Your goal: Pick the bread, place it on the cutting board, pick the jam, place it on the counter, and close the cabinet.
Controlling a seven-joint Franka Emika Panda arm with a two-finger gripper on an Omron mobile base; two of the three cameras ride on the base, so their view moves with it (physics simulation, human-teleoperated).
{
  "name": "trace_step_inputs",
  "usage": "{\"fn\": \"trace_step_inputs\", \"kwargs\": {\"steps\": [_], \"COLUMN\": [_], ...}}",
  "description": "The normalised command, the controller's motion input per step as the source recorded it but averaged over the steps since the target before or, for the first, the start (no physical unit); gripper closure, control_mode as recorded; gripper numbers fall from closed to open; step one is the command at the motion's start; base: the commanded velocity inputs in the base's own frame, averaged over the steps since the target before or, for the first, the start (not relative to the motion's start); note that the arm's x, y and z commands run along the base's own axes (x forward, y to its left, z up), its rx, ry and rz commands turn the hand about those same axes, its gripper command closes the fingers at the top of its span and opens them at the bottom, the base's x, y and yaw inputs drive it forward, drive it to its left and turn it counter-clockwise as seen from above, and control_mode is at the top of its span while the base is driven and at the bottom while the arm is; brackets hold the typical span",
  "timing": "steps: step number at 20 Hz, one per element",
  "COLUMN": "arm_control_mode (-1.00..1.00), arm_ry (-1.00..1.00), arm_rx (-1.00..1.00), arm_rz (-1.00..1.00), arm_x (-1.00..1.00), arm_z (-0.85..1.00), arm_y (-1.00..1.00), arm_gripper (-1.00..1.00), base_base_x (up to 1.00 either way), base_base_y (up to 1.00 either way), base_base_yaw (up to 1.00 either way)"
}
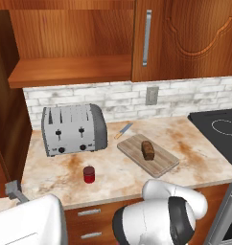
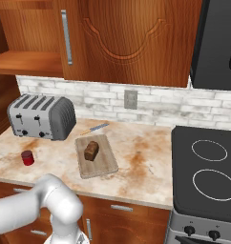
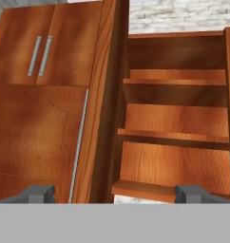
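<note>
While the bread (image 1: 147,150) lies on the cutting board (image 1: 161,165) — a dark brown loaf near the board's middle, lengthwise along it — the jam (image 1: 89,174) stands upright on the desk (image 1: 194,158), well apart from the board and toward the front edge. Behind the jar sits a silver four-slot toaster (image 1: 74,129), and a knife (image 1: 123,130) with a blue-grey blade lies between the toaster and the board's far corner, close to the white brick backsplash (image 1: 113,98). A black stovetop (image 2: 208,167) borders the desk on the right.

Above, the cabinet (image 1: 185,38) has its left section open, bare wooden shelves (image 1: 70,69) showing, with a closed arched door and its vertical silver handle (image 1: 147,38) beside it.

Seen from the hand view, the end effector (image 3: 116,193) is released, its two dark fingertips (image 3: 38,193) standing wide apart with nothing between them. It faces the open cabinet: closed doors, seen from the front, with silver bar handles (image 3: 79,144) on the left — and stepped wooden shelves (image 3: 176,137) on the right.
</note>
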Motion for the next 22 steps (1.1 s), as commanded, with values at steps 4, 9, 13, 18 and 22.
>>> {"fn": "trace_step_inputs", "kwargs": {"steps": [4,9,13,18,22], "arm_control_mode": [-1.00,-1.00,-1.00,-1.00,-1.00], "arm_ry": [0.06,0.06,0.05,0.05,0.04], "arm_rx": [0.00,0.00,0.00,0.00,0.00], "arm_rz": [0.00,0.00,0.00,0.00,-0.01], "arm_x": [-0.15,-0.17,-0.20,-0.15,-0.11], "arm_z": [0.00,0.00,0.00,0.00,0.00], "arm_y": [0.24,0.26,0.25,0.26,0.28], "arm_gripper": [-1.00,-1.00,-1.00,-1.00,-1.00], "base_base_x": [0.00,0.00,0.00,0.00,0.00], "base_base_y": [0.00,0.00,0.00,0.00,0.00], "base_base_yaw": [0.00,0.00,0.00,0.00,0.00]}}
